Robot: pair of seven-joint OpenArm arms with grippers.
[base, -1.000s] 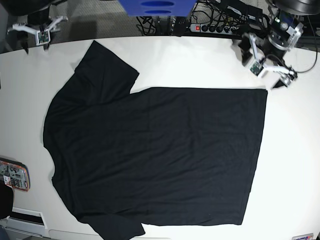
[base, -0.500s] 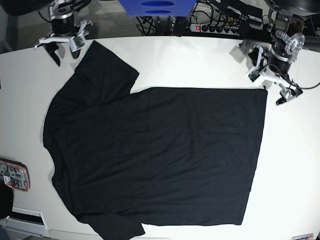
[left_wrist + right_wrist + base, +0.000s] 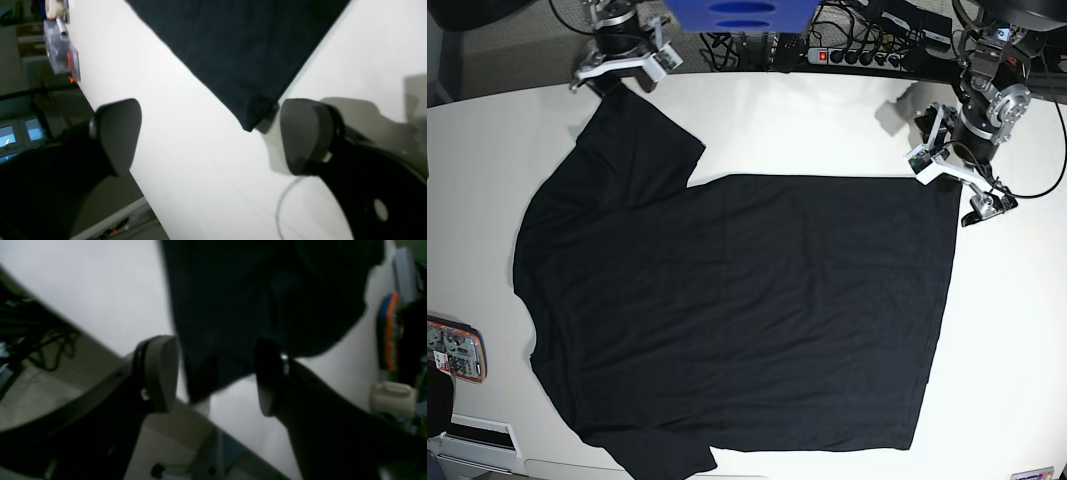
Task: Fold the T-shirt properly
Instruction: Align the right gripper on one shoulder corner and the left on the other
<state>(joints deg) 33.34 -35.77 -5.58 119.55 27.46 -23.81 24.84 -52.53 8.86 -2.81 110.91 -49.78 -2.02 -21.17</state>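
T-shirt [image 3: 737,310] lies flat, unfolded; both arms have swung in: left gripper [image 3: 955,187] gapes at the hem corner, right gripper [image 3: 619,70] half-spread astride the sleeve.

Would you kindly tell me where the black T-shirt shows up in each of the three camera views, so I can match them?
Base: the T-shirt lies spread flat across the middle of the white table.
Left wrist: its hem corner points down from the top, between the open left claw fingers, near one of them.
Right wrist: its sleeve hangs from the top between the right claw fingers.
Shared landmark: the white table.
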